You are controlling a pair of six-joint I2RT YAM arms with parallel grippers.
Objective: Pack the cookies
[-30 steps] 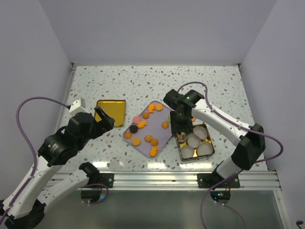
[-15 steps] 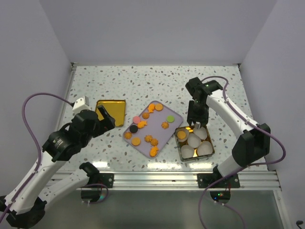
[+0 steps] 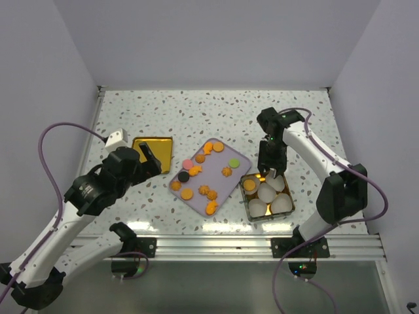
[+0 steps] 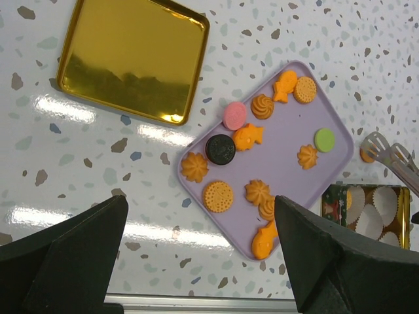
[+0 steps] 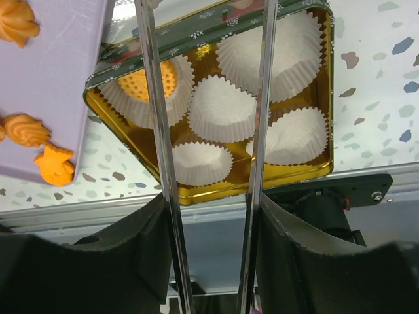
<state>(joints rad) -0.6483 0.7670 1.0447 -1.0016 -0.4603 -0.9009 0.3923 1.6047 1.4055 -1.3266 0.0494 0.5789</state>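
Several cookies (image 3: 203,190) lie on a lilac tray (image 3: 213,169), mostly orange, with one pink, one green and one black (image 4: 220,149). My right gripper (image 3: 270,167) holds metal tongs (image 5: 157,131) over the far edge of the gold tin (image 5: 262,180). An orange cookie (image 4: 366,156) shows at the tongs' tips (image 4: 393,157). One orange cookie (image 5: 157,78) sits in a paper cup in the tin. My left gripper (image 4: 200,199) hangs open above the gold lid, with nothing between its fingers.
The gold lid (image 3: 152,152) lies left of the tray, below my left gripper. White paper cups (image 5: 222,108) fill the tin. White walls enclose the table on three sides, and a metal rail (image 3: 249,245) runs along its near edge.
My right gripper has carried the tongs from the tray's right side to the tin's far edge. My left arm has drifted slightly toward the lid.
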